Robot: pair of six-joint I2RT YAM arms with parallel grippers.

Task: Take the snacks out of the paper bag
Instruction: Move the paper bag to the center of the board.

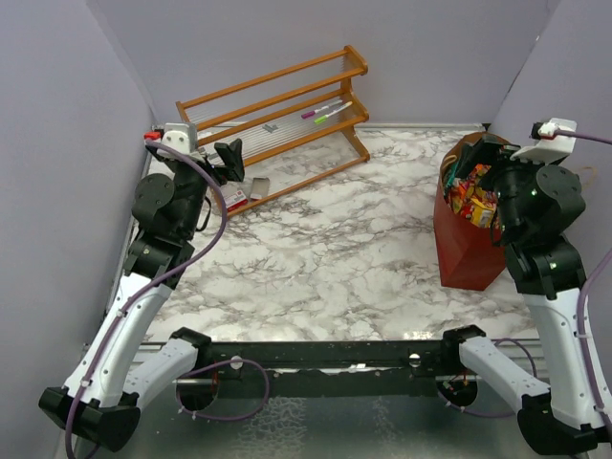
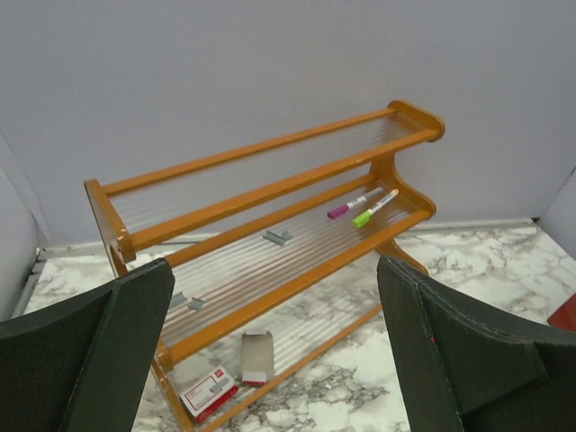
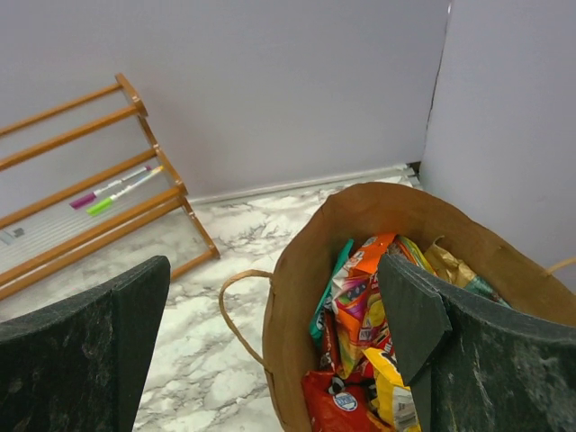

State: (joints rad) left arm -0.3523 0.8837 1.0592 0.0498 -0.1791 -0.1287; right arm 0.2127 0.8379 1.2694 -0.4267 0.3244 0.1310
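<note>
The paper bag (image 1: 469,253) is standing upright, its mouth gaping, and the snacks (image 3: 360,315) are all lying heaped inside it. The right gripper (image 3: 274,283) is hovering just above the bag's mouth, fingers spread wide and holding nothing, with the packets directly beneath. Well apart from the bag, the left gripper (image 2: 274,270) is hanging released by the wooden rack (image 1: 287,115).

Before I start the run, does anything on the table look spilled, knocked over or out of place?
Nothing is spilled: the paper bag stands upright with the snacks inside. The only oddity is a small carton lying with its end open on the bottom shelf of the rack.
</note>
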